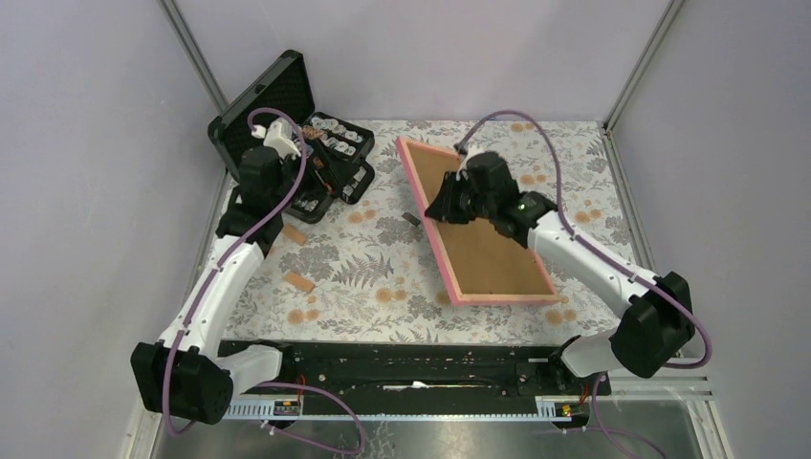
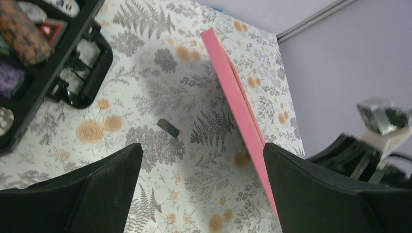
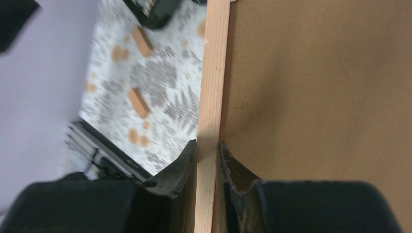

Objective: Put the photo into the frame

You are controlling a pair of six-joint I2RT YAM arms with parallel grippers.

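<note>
The right hand (image 3: 208, 151) pinches the frame (image 3: 214, 73) by its left long rail, backing board (image 3: 316, 97) upward, long axis running far-left to near-right above the counter (image 1: 383, 277) — the left hand (image 2: 203, 170), spread wide, hovers well apart; photo unseen.
</note>
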